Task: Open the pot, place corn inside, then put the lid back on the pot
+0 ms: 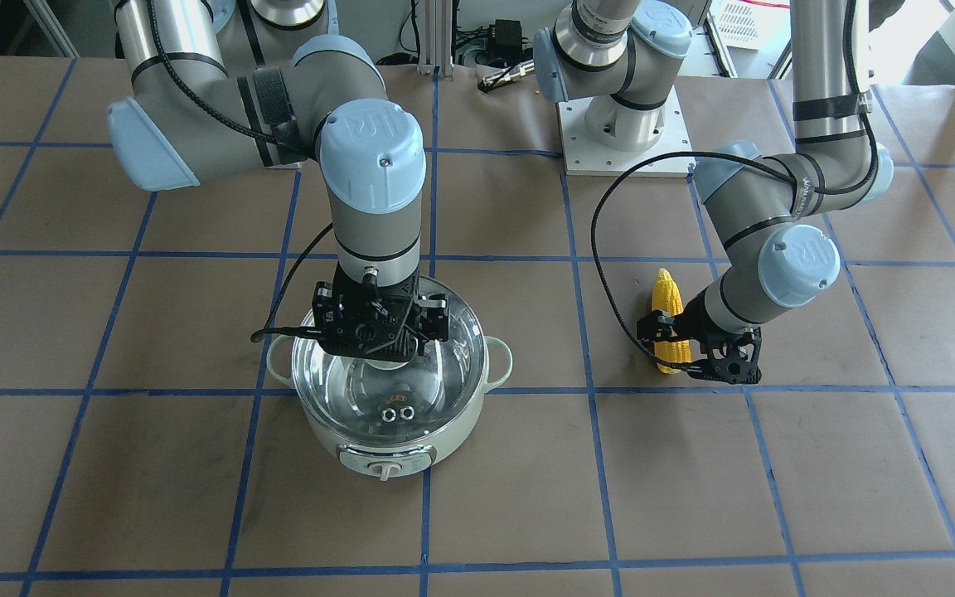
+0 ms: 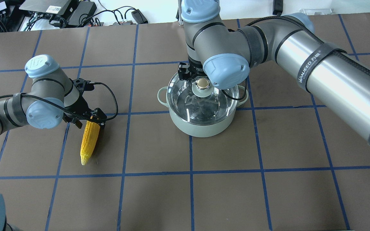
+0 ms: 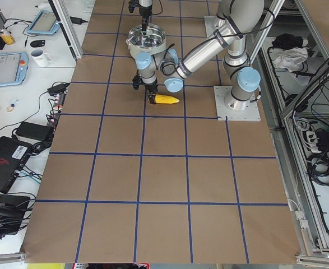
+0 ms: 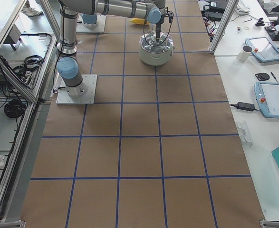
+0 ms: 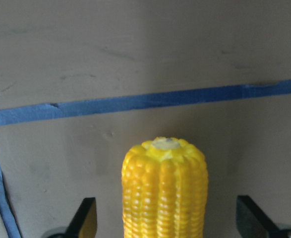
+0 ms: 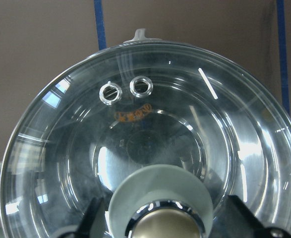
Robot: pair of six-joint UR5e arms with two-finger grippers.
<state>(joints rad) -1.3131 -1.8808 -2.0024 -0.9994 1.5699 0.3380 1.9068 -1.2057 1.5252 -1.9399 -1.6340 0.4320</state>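
Note:
The pale green pot [image 2: 201, 126] stands mid-table with the glass lid [image 2: 185, 96] seated on it. My right gripper [image 1: 386, 348] hangs straight down over the lid. In the right wrist view its fingers [image 6: 93, 220] stand open on either side of the gold knob [image 6: 162, 223], with gaps showing. The yellow corn [image 2: 88, 144] lies flat on the table on my left side. My left gripper [image 2: 90, 122] is low over its thick end. In the left wrist view the open fingers [image 5: 86, 220] straddle the corn [image 5: 165, 193] without touching it.
The table is brown with a blue tape grid. The left arm's white base plate [image 1: 622, 133] is bolted at the robot's edge. Cables and power bricks [image 2: 75, 16] lie beyond the far edge. The pot's control dial [image 1: 386, 471] faces away from the robot.

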